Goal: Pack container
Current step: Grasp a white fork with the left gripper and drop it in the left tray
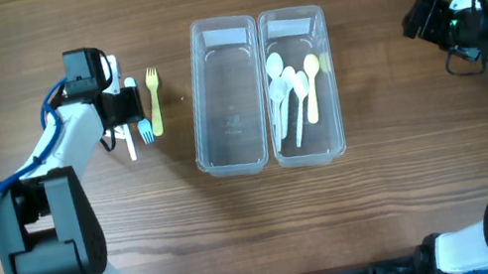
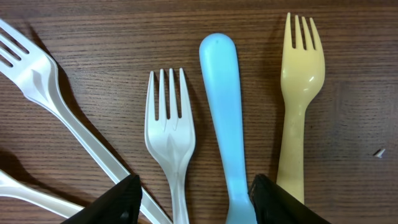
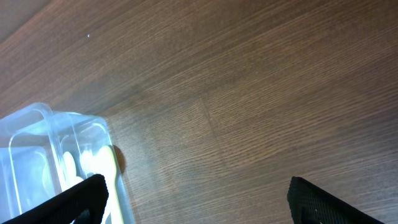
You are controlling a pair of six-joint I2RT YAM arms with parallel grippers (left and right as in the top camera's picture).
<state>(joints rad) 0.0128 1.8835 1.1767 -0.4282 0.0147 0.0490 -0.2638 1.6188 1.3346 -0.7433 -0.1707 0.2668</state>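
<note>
Forks (image 2: 169, 124) clear at left wrist, spoons (image 1: 300, 82) overhead

Between the fingers (image 2: 118, 202) the white fork (image 2: 169, 124) and blue handle (image 2: 222, 106) run off the bottom edge, and the yellow fork (image 2: 300, 81) ends hidden behind one finger

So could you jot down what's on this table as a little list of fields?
left container: clear plastic tub, empty
right container: clear plastic tub holding white spoons, one yellow spoon
loose on wooden table: yellow plastic fork, light blue plastic utensil, white plastic forks
left gripper: open, over a white fork and the blue utensil
right gripper: open, over table beside right container
</note>
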